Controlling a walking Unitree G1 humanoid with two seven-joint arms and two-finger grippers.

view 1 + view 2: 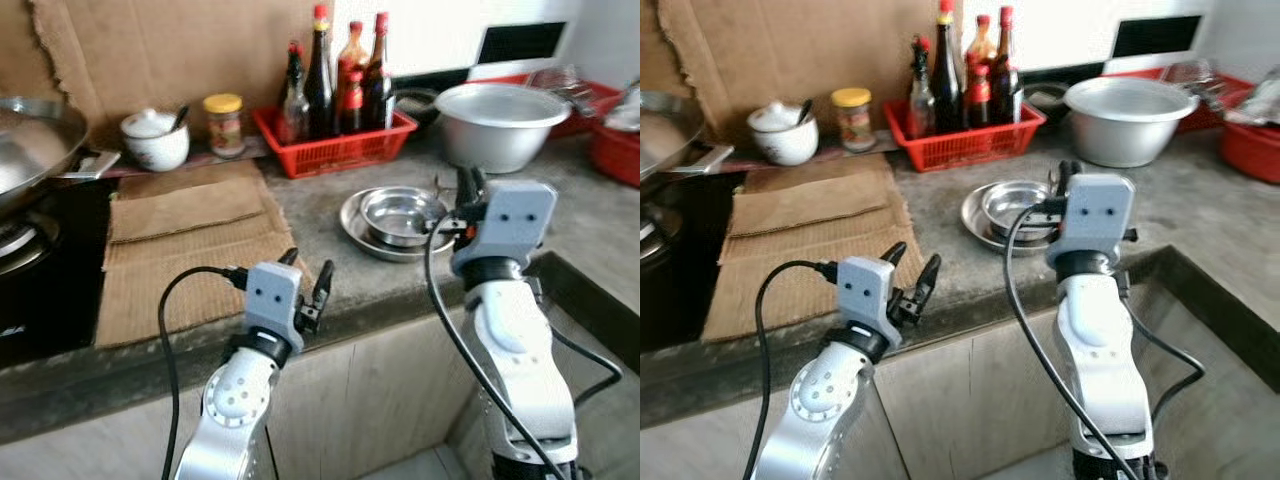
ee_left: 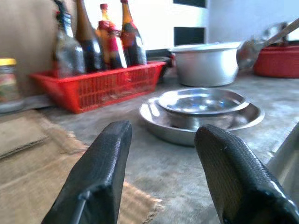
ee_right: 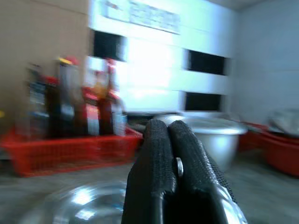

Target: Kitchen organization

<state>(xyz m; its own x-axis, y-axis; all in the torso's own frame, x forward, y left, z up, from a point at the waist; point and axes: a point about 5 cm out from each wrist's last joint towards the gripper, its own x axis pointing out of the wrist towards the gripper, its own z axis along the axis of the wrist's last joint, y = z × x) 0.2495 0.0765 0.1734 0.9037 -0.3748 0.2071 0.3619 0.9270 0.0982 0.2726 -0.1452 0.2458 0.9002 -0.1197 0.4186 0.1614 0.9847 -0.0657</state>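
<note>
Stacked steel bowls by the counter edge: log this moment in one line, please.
left gripper: open, at counter edge | right gripper: shut, above stacked shiny steel bowls | bowls: untouched on grey counter

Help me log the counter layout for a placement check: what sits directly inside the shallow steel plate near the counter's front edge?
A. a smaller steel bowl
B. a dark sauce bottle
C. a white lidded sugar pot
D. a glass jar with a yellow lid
A: a smaller steel bowl rests inside the shallow steel plate, while the jar, the pot and the bottles stand farther back.
</note>
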